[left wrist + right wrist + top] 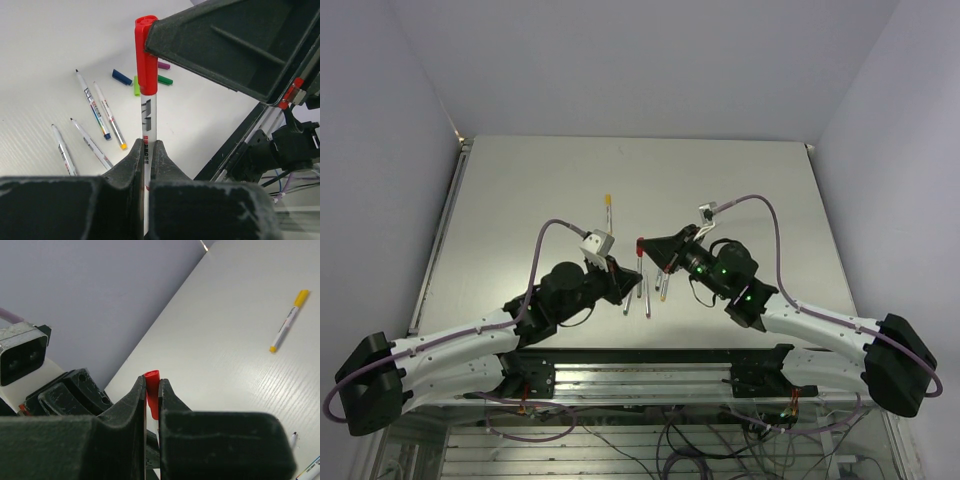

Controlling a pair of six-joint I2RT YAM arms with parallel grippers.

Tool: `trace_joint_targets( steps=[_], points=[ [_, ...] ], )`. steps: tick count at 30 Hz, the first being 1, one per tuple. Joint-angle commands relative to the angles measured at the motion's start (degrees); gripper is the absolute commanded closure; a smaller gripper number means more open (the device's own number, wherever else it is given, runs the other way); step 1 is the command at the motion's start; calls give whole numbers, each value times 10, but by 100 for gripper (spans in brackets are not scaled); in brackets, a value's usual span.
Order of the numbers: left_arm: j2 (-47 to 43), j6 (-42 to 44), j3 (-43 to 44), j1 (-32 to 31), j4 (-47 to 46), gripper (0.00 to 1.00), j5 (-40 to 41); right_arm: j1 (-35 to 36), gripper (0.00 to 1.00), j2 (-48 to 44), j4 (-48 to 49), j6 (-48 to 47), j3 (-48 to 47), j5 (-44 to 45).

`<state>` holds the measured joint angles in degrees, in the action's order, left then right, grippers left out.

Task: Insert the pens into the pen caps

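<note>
A: Your rig sits in a robotics lab cell.
B: You can see why: plain pale walls [620, 60] box in a white table [540, 190], left arm [450, 350] and right arm [820, 325] are bolted to a metal rail [650, 375], and loose cables [670, 435] hang below.

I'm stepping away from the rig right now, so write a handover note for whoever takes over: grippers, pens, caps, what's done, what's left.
Left gripper: shut on a silvery-grey pen barrel, held upright.
Right gripper: shut on the red plastic cap, which sits over that pen's tip. Cannot tell if it is fully seated.
Done: one pen with a yellow cap lies on the white table.
Left: finish the red one. Four uncapped pens lie on the table near a blue cap, a light green cap, a magenta cap and a dark green cap.
</note>
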<state>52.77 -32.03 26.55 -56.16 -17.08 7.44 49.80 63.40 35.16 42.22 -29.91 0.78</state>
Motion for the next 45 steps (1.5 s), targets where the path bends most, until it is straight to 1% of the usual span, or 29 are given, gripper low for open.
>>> trace_joint_targets(
  steps=[1, 6, 12, 18, 22, 26, 29, 32, 34, 37, 40, 43, 45],
  points=[
    [-29, 28, 61, 27, -159, 93, 115, 47, 100, 15, -139, 1, 21, -75],
    [-27, 31, 73, 41, -168, 93, 101, 66, 100, 34, -152, -1, 20, -65],
    [-37, 41, 80, 54, -168, 93, 115, 90, 100, 50, -181, 0, 12, -34],
    [-47, 36, 82, 71, -162, 93, 105, 95, 100, 52, -189, 3, 14, -23],
    [-44, 26, 79, 72, -155, 93, 92, 96, 100, 52, -184, -2, 4, -9],
    [-48, 26, 70, 72, -136, 93, 95, 96, 100, 37, -210, -14, -20, 34],
    [-51, 33, 75, 72, -113, 93, 105, 95, 100, 21, -248, -18, -35, 76],
    [-36, 46, 98, 76, -65, 93, 114, 95, 100, -4, -299, -8, -44, 150],
    [-13, 47, 118, 87, -29, 93, 106, 92, 100, -23, -339, 3, -49, 194],
    [44, 37, 148, 121, 3, 93, 65, 70, 92, -53, -393, 15, -54, 230],
    [105, 33, 187, 159, 29, 93, 30, 24, 84, -84, -452, 25, -61, 242],
    [177, 36, 246, 192, 80, 93, 0, -65, 78, -108, -486, 18, -64, 196],
    [231, 37, 296, 209, 132, 93, -3, -117, 73, -122, -496, 9, -65, 165]
  ],
)
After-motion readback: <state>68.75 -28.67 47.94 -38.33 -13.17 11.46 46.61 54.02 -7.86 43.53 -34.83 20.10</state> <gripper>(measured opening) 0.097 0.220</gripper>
